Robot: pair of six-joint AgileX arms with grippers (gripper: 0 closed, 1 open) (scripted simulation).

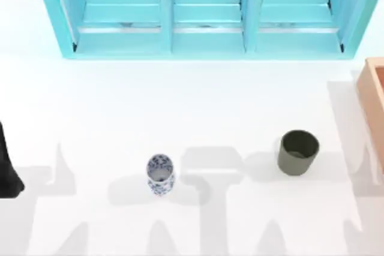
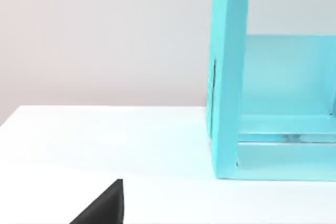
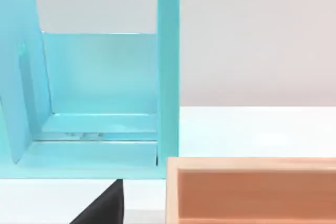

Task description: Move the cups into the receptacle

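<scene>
The white cup with the dense blue pattern (image 1: 159, 174) stands upright at the front of the table, left of centre. To its right stands the wider dark olive-grey cup (image 1: 297, 152), also upright. The receptacle, a light orange-tan box (image 1: 373, 91), is cut off by the right edge of the top view, behind and right of the olive cup; its thick wall (image 3: 252, 163) is close in the right wrist view. My left arm (image 1: 8, 166) is parked at the table's left edge, far from both cups. A black part of each gripper shows low in its wrist view: left gripper (image 2: 105, 205), right gripper (image 3: 105, 205).
A big turquoise shelf unit (image 1: 204, 13) spans the back of the table, with its end panels near in both wrist views (image 2: 228, 77) (image 3: 168, 72). Bare white tabletop (image 1: 180, 106) lies between the shelf and the cups.
</scene>
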